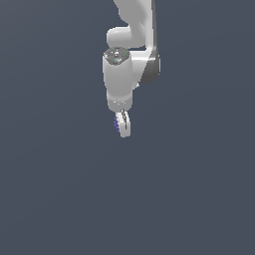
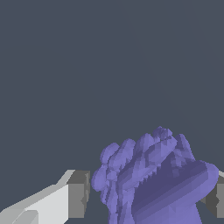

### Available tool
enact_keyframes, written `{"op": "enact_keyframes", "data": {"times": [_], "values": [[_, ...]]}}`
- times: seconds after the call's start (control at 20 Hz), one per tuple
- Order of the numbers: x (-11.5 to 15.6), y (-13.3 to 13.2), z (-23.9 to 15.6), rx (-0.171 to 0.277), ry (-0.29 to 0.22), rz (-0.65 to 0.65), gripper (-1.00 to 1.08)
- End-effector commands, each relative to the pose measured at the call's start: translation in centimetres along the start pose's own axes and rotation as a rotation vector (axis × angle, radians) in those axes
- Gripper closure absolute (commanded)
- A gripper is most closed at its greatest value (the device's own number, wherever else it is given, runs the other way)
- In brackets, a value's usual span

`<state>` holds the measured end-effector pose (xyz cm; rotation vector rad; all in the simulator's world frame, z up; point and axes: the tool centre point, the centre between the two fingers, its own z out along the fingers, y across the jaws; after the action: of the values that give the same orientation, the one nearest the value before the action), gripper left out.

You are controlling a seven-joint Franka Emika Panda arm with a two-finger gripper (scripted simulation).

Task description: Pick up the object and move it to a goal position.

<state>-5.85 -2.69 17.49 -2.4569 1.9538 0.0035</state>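
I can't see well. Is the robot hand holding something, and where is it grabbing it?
Yes. The gripper holds the purple-blue lumpy cluster between its two fingers, pressing on opposite sides of it. Which exact part is pinched cannot be told.

Purple-blue lumpy object [image 2: 151, 179] filling the gap between two grey pads [image 2: 78, 194]; pincer [image 2: 146, 197] clamped on it
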Motion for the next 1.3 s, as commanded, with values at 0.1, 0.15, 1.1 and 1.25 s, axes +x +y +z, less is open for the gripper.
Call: {"op": "enact_keyframes", "data": {"times": [0.1, 0.15, 1.1, 1.25], "values": [[1.4, 1.9, -4.5, 0.0, 0.0, 0.0, 1.08], [1.8, 2.3, -5.6, 0.0, 0.0, 0.001, 1.08], [7.1, 8.6, -22.7, -0.001, 0.003, 0.0, 1.08], [7.5, 9.0, -24.1, -0.001, 0.003, 0.0, 1.08]]}}
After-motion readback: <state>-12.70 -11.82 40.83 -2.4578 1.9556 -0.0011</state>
